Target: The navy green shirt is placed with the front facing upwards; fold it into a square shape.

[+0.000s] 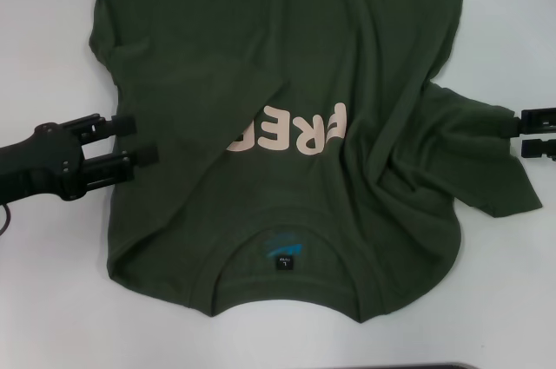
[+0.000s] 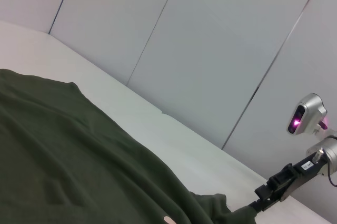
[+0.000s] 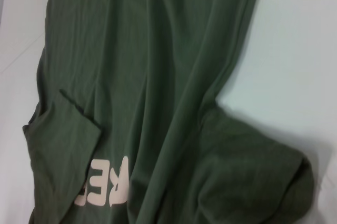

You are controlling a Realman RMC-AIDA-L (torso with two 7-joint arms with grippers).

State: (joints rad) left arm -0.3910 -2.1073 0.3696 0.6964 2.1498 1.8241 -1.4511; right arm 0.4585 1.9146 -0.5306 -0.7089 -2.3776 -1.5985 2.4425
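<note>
Two spread grippers, left gripper (image 1: 139, 139) and right gripper (image 1: 526, 133), flank the rumpled navy green shirt (image 1: 287, 65).

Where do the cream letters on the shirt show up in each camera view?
Head view: cream letters at picture centre, partly covered by a fold.
Left wrist view: only a sliver at the bottom edge.
Right wrist view: lower left.
Shared landmark: the navy green shirt.

The navy green shirt (image 2: 79, 155) covers the table (image 2: 174, 145); right pincer (image 2: 271, 192) beyond.
</note>
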